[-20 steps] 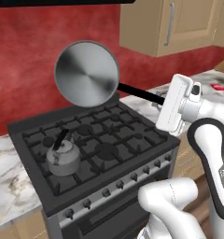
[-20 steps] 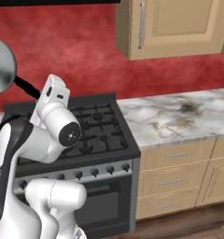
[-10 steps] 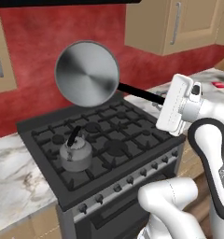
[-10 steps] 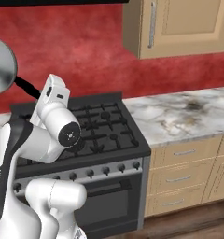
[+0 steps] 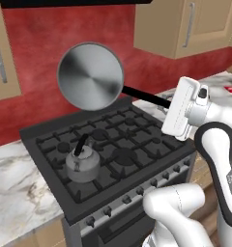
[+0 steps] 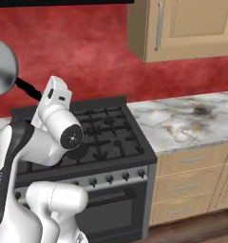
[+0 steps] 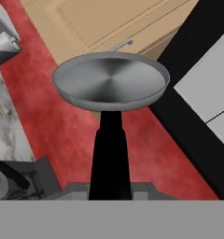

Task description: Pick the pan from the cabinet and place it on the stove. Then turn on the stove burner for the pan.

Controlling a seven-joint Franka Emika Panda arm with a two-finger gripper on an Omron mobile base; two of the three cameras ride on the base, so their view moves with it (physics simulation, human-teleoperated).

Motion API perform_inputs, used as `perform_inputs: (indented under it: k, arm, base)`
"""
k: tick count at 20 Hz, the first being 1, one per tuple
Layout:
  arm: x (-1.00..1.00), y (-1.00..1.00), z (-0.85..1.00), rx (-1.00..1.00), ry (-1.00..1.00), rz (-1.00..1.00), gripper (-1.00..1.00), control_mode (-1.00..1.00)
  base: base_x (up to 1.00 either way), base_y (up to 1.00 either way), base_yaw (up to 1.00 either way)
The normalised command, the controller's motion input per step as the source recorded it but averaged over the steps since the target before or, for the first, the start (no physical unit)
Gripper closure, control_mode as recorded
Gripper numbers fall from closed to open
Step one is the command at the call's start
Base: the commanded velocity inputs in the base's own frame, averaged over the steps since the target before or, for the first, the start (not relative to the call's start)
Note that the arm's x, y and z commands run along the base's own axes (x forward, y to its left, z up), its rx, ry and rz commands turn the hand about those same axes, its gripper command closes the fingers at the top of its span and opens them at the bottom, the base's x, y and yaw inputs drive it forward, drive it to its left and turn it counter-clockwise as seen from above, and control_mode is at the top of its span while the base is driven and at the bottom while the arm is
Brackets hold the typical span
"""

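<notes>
My gripper (image 5: 169, 103) is shut on the long black handle of the pan (image 5: 90, 75). The round silver pan hangs tilted on edge in the air, above the back of the stove (image 5: 119, 140), with its face turned toward the left base view. In the right base view the pan (image 6: 2, 66) is at the left edge, with the gripper (image 6: 40, 95) over the stove (image 6: 111, 137). The hand view looks along the handle to the pan (image 7: 111, 81) from the gripper (image 7: 109, 193). The tan cabinet (image 5: 185, 24) hangs up on the right, doors closed.
A squat grey kettle (image 5: 82, 164) stands on the stove's front left burner. A row of knobs (image 6: 109, 177) runs along the stove front. A marble counter (image 6: 182, 116) with drawers below lies to the right, and more counter (image 5: 16, 178) to the left. Behind is a red wall.
The whole picture has shifted rightward in both base views, so the base has driven. The arm holds the pan in the same pose throughout.
</notes>
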Motion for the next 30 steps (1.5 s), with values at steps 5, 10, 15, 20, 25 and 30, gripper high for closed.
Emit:
perform_inputs:
  k: [5, 10, 15, 20, 25, 30]
  arm:
    - [0.0, 0.0, 0.0, 0.0, 0.0, 0.0, 1.0, 1.0]
    - [0.0, 0.0, 0.0, 0.0, 0.0, 0.0, 1.0, 1.0]
    - [0.0, 0.0, 0.0, 0.0, 0.0, 0.0, 1.0, 1.0]
    - [0.0, 0.0, 0.0, 0.0, 0.0, 0.0, 1.0, 1.0]
    - [0.0, 0.0, 0.0, 0.0, 0.0, 0.0, 1.0, 1.0]
    - [0.0, 0.0, 0.0, 0.0, 0.0, 0.0, 1.0, 1.0]
  base:
    - [0.34, 0.0, 0.12]
    - [0.37, 0.0, 0.17]
    - [0.41, 0.0, 0.22]
    - [0.44, 0.0, 0.24]
    - [0.46, 0.0, 0.24]
    - [0.48, 0.0, 0.21]
